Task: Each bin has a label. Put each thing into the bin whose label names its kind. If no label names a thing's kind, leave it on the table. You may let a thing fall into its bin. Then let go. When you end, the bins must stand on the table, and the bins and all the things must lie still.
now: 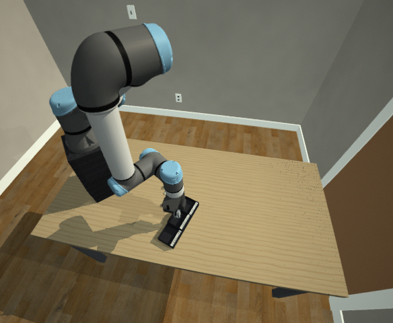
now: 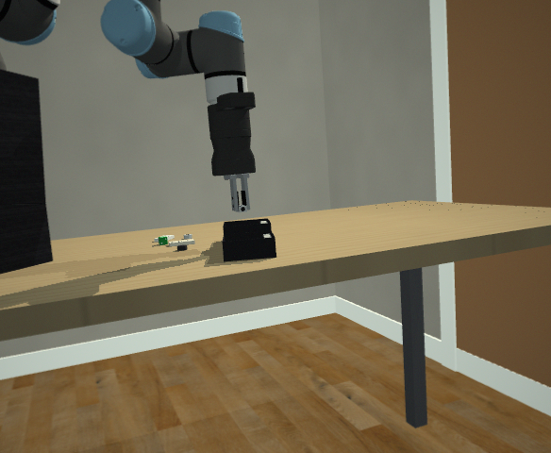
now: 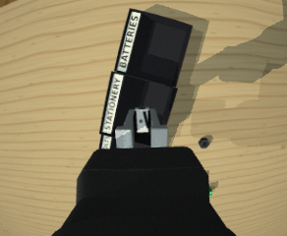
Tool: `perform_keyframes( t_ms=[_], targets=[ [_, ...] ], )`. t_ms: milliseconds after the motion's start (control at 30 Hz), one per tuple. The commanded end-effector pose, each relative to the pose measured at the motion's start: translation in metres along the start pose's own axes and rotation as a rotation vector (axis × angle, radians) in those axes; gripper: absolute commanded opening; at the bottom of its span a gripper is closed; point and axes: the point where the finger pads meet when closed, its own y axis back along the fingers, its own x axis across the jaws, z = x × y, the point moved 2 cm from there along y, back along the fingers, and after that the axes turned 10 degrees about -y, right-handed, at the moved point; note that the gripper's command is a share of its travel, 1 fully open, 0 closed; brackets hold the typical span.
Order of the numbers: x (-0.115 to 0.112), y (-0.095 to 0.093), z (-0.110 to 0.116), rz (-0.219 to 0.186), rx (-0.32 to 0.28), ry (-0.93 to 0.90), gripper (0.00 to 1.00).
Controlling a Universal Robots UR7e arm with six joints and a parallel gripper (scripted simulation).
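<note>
My gripper (image 1: 177,214) (image 2: 241,207) (image 3: 142,118) is shut on a small grey metal piece, apparently a nut, with a dark hole. It hangs above the row of bins, over the near part of the STATIONERY bin (image 1: 184,221) (image 3: 112,103). The BATTERIES bin (image 1: 175,238) (image 3: 130,41) is at one end. The third bin (image 1: 194,207) (image 3: 106,143) has its label mostly hidden in the wrist view. A dark nut (image 2: 182,247) (image 3: 203,143), a green die (image 2: 162,240) (image 3: 210,193), a white domino (image 2: 184,242), another white piece (image 2: 170,237) and a light nut (image 2: 187,236) lie on the table.
The wooden table (image 1: 252,215) (image 2: 363,234) carries the bins near its front edge. The dark robot pedestal (image 1: 89,173) (image 2: 8,170) stands at the table's left. The loose things lie between pedestal and bins, largely hidden by the arm in the top view.
</note>
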Motion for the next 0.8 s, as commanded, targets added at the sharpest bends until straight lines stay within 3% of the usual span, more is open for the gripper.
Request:
perform_keyframes(
  t_ms=[0,200,767],
  targets=[
    [-0.0028,0.001,-0.0001,0.002,0.008,-0.157,0.32],
    [-0.0029,0.001,-0.0002,0.004,0.013,-0.278,0.32],
    [-0.0037,0.0009,-0.0003,0.005,0.013,-0.281,0.32]
  ],
)
